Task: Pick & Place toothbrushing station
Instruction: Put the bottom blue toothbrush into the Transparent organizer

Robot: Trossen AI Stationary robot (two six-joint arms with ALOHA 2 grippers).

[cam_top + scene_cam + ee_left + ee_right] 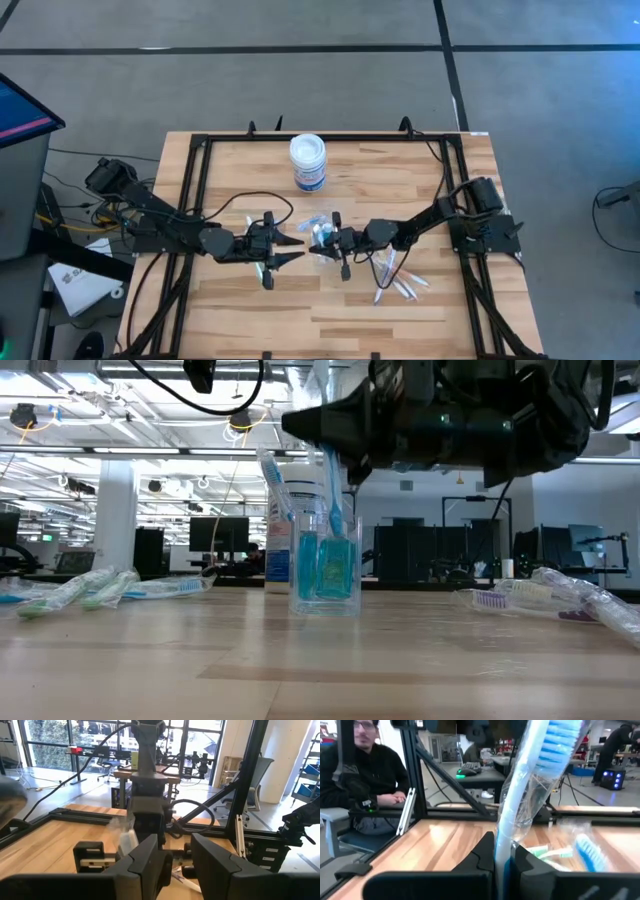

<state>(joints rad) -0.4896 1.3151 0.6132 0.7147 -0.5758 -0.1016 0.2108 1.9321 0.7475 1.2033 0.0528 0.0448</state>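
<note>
A small clear plastic cup [325, 575] stands upright at the middle of the table. A white-and-blue toothbrush [272, 478] stands in it, head up, leaning on the rim. My right gripper [324, 240] is level above the cup, shut on a blue-and-white toothbrush [530, 785] in a clear wrapper. My left gripper [296, 250] hovers open just left of the cup, its fingers [150, 865] with nothing between them. My right gripper pinches the toothbrush's handle [503, 845] between its two fingers. The fingers are level, coming from the table's right side, and lie across the upright brush. The bristle head [560, 740] points up, and the lower end [335, 560] reaches down into the cup.
A white round jar [308, 162] with a blue label stands at the far middle. Loose wrapped toothbrushes [398, 282] lie near the right arm, and more [100, 588] show at the low view's left. A black frame [195, 190] runs round the table. A person [367, 775] sits beyond the table.
</note>
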